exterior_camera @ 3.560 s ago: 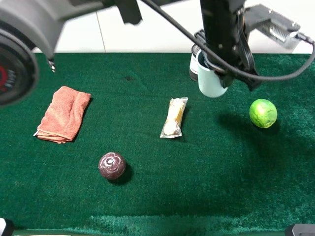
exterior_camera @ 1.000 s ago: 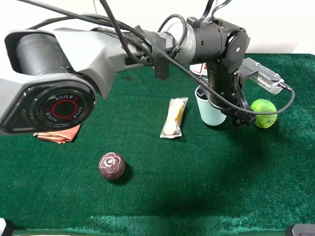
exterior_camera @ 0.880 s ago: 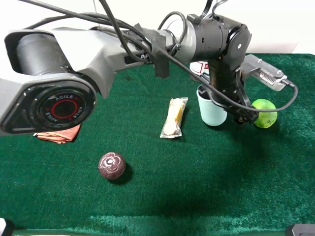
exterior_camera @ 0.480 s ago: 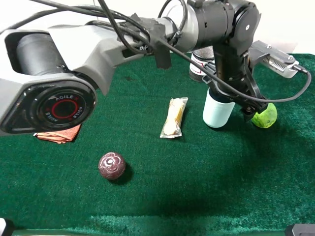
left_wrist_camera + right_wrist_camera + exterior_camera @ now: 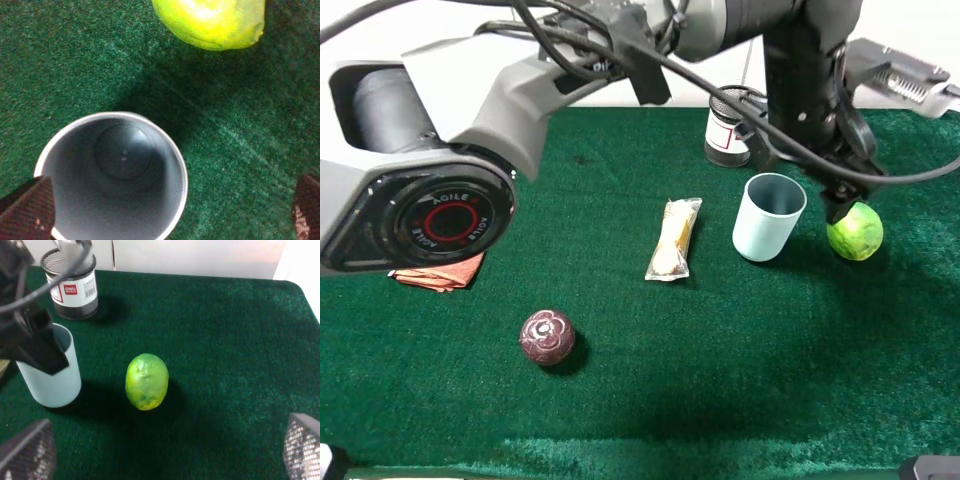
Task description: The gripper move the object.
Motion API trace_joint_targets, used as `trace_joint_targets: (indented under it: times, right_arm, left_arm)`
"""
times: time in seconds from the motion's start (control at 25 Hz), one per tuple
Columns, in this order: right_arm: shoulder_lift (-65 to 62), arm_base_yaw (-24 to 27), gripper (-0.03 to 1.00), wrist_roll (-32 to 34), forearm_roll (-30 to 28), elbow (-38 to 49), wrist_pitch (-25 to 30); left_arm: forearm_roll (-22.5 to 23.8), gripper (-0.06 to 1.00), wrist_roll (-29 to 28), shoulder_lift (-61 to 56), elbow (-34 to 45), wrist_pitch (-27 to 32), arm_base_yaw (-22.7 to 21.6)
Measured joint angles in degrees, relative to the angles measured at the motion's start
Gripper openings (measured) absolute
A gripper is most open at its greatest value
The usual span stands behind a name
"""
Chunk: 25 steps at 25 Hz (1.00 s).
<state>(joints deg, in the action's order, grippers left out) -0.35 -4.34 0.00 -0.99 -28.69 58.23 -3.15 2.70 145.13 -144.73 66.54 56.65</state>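
Hovering spread wide right over the cup (image 5: 768, 216), the left gripper (image 5: 170, 202) looks straight down its upright axis, lime (image 5: 854, 230) just beside it.

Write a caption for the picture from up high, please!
A robot hand hangs open above a pale blue cup standing beside a green fruit.

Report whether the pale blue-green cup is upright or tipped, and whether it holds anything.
Upright and empty: the cup stands on the green cloth, mouth up, and the left wrist view shows its bare bottom.
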Motion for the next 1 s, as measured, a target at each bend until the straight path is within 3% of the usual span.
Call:
trace_joint_targets:
  times: [0.2,0.68,0.8,1.0]
  right_arm:
    - [0.0,0.0,0.7,0.0,0.0,0.0,0.0]
    - [0.0,0.0,0.7,0.0,0.0,0.0,0.07]
    - [0.0,0.0,0.7,0.0,0.0,0.0,0.0]
    - [0.0,0.0,0.7,0.0,0.0,0.0,0.0]
  left_arm:
    - [0.18,0.96,-1.0,-0.24,-4.81,0.06,0.0]
    - [3.98,0.99,-2.7,-6.26,-4.61,0.15,0.0]
    - [4.23,0.99,-2.7,-9.57,-1.55,0.15,-0.18]
    - [4.36,0.99,-2.7,-17.47,10.25,0.12,-1.81]
